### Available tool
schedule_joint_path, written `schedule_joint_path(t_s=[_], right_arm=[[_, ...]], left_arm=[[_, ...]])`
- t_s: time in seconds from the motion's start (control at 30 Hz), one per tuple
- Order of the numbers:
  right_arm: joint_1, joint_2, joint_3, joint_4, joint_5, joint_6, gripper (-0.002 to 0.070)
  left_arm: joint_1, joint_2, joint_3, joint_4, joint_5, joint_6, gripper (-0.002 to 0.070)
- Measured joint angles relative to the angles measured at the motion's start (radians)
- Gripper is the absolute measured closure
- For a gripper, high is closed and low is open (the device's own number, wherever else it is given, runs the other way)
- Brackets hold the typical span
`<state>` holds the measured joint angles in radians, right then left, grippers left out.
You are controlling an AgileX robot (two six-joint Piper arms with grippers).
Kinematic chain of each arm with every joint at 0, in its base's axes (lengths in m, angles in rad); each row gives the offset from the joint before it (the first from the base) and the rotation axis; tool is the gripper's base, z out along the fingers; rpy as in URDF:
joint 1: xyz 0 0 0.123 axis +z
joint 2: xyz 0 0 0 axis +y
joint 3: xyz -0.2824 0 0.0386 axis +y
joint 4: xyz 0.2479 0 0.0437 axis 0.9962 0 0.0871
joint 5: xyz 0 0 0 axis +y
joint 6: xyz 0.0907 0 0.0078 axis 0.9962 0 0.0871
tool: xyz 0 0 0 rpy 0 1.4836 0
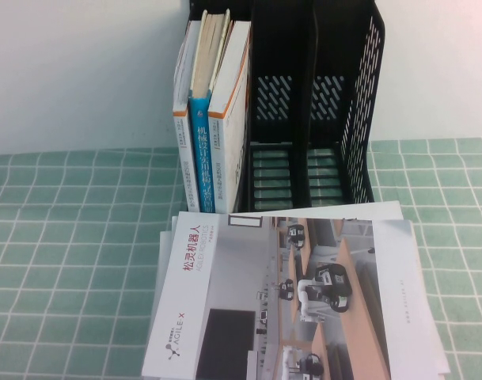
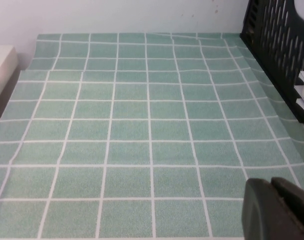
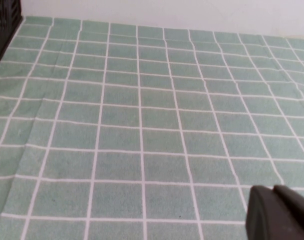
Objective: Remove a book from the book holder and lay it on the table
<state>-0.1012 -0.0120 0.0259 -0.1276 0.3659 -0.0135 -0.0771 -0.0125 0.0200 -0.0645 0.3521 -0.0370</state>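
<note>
**Books upright in the rack, both arms low over the cloth**

The book [image 1: 231, 119] stands in the book holder [image 1: 343, 111]'s left slot, cover hidden, beside a blue-spined book [image 1: 201, 154]. A brochure [image 1: 288, 301] on the table [image 1: 66, 237] hides the rack's foot. Only a corner of each gripper shows: right gripper [image 3: 281, 212] fingers together; left gripper [image 2: 276, 207], together too.

- We see matt mint-green cloth covering the surface [image 1: 58, 237].
- We see the book holder [image 1: 335, 103] in black perforated plastic.
- We see a smooth paper brochure [image 1: 288, 301].
</note>
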Motion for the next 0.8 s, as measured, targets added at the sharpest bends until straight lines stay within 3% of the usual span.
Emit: schedule_joint_path(t_s=[0.23,0.37,0.63,0.8], right_arm=[[0.000,0.000,0.000,-0.007,0.000,-0.003,0.0678],[0.000,0.000,0.002,-0.021,-0.052,-0.007,0.0678],[0.000,0.000,0.002,-0.026,-0.470,-0.037,0.0678],[0.000,0.000,0.002,-0.026,-0.757,0.032,0.0678]], left_arm=[[0.000,0.000,0.002,0.000,-0.027,0.002,0.0676],[0.000,0.000,0.005,0.000,-0.161,0.002,0.0676],[0.000,0.000,0.005,-0.005,-0.502,-0.002,0.0676],[0.000,0.000,0.005,-0.007,-0.606,-0.002,0.0676]])
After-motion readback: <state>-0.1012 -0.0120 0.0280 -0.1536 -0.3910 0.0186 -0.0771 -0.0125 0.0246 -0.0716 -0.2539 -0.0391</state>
